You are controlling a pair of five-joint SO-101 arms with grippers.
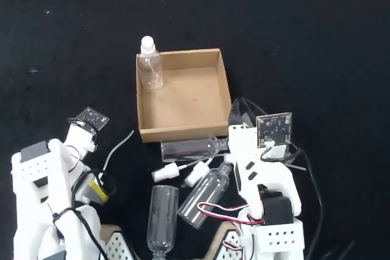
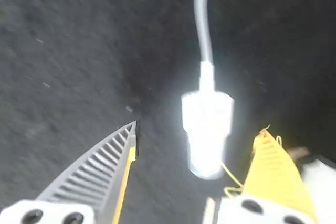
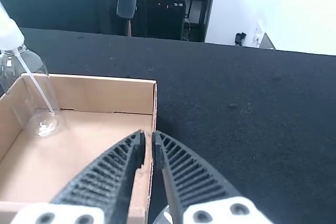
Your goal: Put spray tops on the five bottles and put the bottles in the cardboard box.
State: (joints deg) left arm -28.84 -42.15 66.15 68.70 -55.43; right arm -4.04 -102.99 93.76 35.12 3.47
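Left gripper (image 2: pixel 198 129) is down low over the black table (image 2: pixel 63 51), jaws wide apart with a white spray top (image 2: pixel 207 124) lying between them, not pinched. Right gripper (image 3: pixel 149 137) has its jaws pretty much together, nothing in them, just above the front right corner of the cardboard box (image 3: pixel 84 95). One capped bottle (image 1: pixel 150 68) stands in the box's back left corner. Three capless bottles (image 1: pixel 192 148) and two more tops (image 1: pixel 167 172) lie in front of the box.

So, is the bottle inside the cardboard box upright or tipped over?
Upright. The bottle stands on its base in a corner of the cardboard box, white spray top pointing up, dip tube running down inside.
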